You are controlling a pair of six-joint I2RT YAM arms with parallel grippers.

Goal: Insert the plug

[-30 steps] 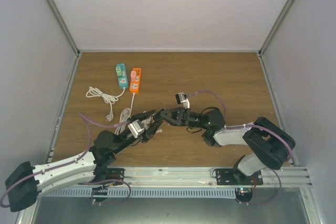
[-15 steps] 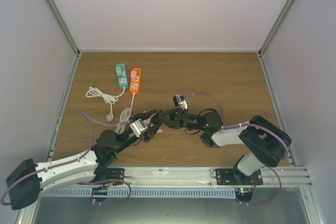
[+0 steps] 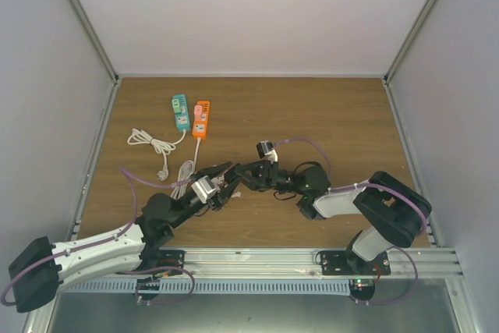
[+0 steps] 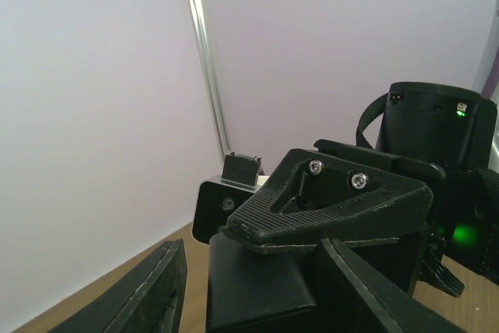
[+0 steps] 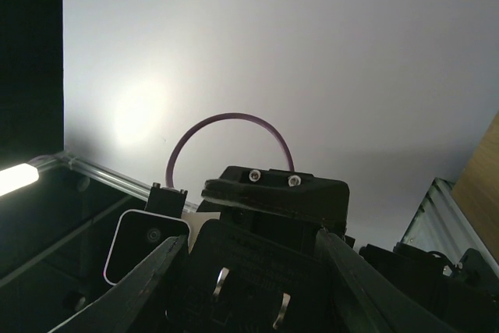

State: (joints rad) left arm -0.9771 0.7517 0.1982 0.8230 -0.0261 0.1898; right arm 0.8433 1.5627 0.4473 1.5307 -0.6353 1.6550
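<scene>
Right claw [image 5: 248, 251]: I pinch the black plug [image 5: 249, 267], prongs poking out.
Left claw [image 4: 251, 253]: open, my fingers on both sides of it.
Plug: over the table [image 3: 351, 115] middle, nearer the near edge.
Far-left corner: green strip [image 3: 180, 112] beside orange strip [image 3: 201, 118].

Held clear of the table as a dark, blocky plug [image 5: 253, 282], pinched between the fingers of the right gripper [image 5: 249, 243], with two bright metal prongs facing the wrist camera. Lying flat at the far left of the wood as a teal power strip [image 3: 180, 112] and an orange power strip [image 3: 201, 118], side by side and nearly parallel. Trailing nearward as the teal strip's white cord [image 3: 148, 142], bunched in loose loops, and the orange strip's white cord [image 3: 187, 168], running toward the arms.
</scene>
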